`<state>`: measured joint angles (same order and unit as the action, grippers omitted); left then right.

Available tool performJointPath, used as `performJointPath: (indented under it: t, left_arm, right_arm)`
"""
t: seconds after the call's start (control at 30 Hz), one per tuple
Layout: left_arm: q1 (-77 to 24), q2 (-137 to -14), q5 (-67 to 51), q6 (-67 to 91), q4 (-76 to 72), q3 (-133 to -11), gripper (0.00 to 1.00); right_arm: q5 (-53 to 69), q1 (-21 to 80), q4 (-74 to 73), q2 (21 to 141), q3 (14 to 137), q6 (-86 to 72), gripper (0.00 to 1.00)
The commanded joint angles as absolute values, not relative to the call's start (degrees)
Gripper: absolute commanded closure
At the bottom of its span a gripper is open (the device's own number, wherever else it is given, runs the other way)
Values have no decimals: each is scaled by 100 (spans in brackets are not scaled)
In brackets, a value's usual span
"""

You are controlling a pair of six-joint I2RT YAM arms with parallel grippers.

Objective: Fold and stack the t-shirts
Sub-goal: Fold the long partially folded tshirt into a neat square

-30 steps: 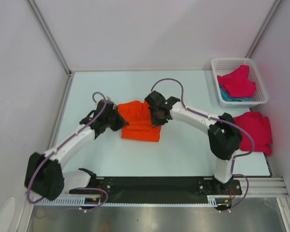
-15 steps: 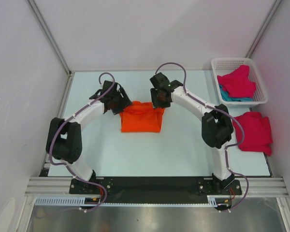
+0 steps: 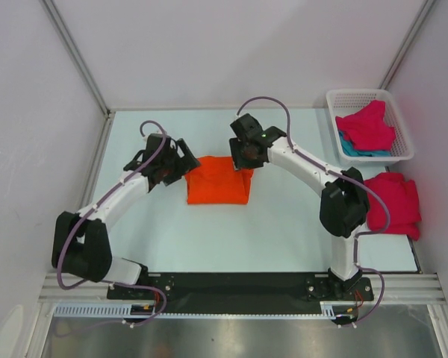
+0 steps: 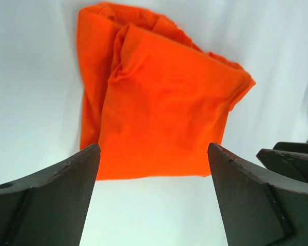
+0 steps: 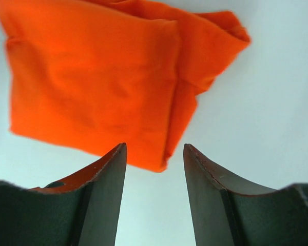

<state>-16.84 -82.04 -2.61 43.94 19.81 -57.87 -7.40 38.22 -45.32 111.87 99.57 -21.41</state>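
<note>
**Folded orange t-shirt on the bench, both pairs of fingers apart and off it**

In the left wrist view the left fingers (image 4: 51, 200) stand wide apart with nothing between them. The orange t-shirt (image 4: 159, 97) lies flat just beyond their tips, toward 12 o'clock. In the right wrist view the right fingers (image 5: 92, 195) are also apart and hold nothing. The same shirt (image 5: 92, 82) spreads toward 11 o'clock, and its near corner shows in the gap between the tips. Neither pair touches the cloth.

From above, the orange t-shirt (image 3: 218, 181) is a rough rectangle near the middle of the pale bench (image 3: 284, 231). The left fingers (image 3: 182, 165) are at its 10 o'clock corner and the right fingers (image 3: 243, 158) at its 1 o'clock corner, both partly hidden by their own wrists.

At the bench's 3 o'clock edge lies a folded magenta t-shirt (image 3: 394, 201), partly behind the right arm's elbow. In the far corner at 2 o'clock, a white mesh basket (image 3: 336, 101) holds a crumpled magenta shirt (image 3: 367, 127) over a teal shirt (image 3: 351, 149), of which only an edge shows.
</note>
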Motion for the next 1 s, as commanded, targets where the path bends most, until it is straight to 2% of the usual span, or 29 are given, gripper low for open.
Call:
performJointPath:
  t: [0.0, 0.33, 0.53, 0.7, 0.97]
  left_arm:
    - [-1679, -7656, -167, 4456, 1706, -4978, 9]
    - [-1687, -6461, -343, 4597, 1608, -3850, 9]
    - [-1687, -6030, -290, 4456, 1898, -3507, 9]
    - [-1722, -5828, -360, 4482, 1898, -3103, 10]
    - [-1740, -5188, -246, 4509, 2171, -3207, 10]
  right_arm:
    - [-423, 4051, -4227, 11187, 10290, -2276, 46]
    - [220, 3921, -4263, 13068, 12048, -2171, 48]
    - [141, 3613, -4140, 13579, 12217, -2057, 50]
    - [-245, 3516, -4507, 13316, 12629, -1741, 50]
    - [-554, 3621, -4983, 11632, 13131, -1748, 46]
